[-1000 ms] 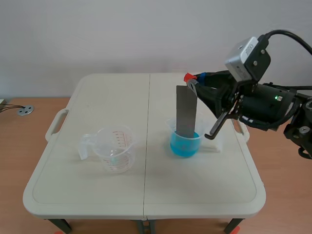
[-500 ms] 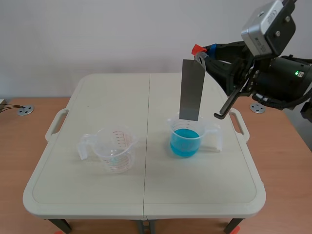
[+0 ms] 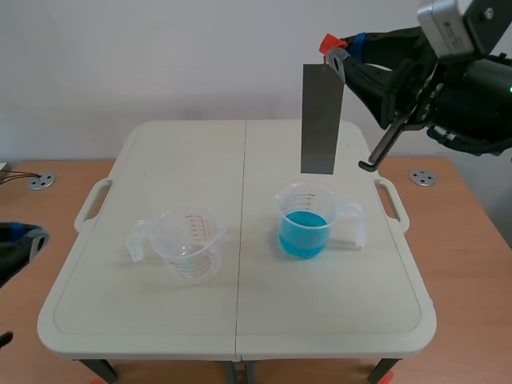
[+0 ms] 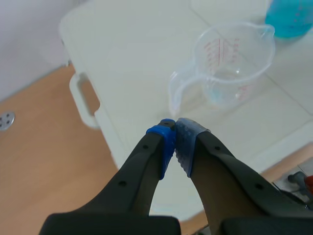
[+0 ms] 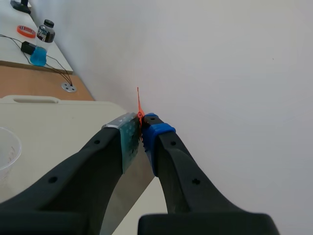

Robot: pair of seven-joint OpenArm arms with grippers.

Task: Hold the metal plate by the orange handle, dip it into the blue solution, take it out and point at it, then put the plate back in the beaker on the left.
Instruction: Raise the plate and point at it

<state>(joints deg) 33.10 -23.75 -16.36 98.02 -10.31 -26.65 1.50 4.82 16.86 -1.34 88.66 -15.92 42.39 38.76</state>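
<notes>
Right pincer (image 3: 342,53) is clamped on the orange handle (image 3: 329,42) of the metal plate (image 3: 322,120), which hangs upright, long axis vertical, its lower edge clear above the cup of blue liquid (image 3: 303,228). Left pincer (image 4: 175,133), closed together on nothing, sits low off the near left corner of the tabletop (image 3: 240,312), with the empty cup (image 3: 189,244) ahead. For pointing, I judge the plate lies high and far to that pincer's right, well apart, so the left arm must rise and cross; the empty cup is nearer it.

Matt grey metal plate (image 3: 322,120); clear glossy plastic left beaker (image 3: 190,248) and right beaker (image 3: 308,202); smooth matt cream table (image 3: 320,304).
</notes>
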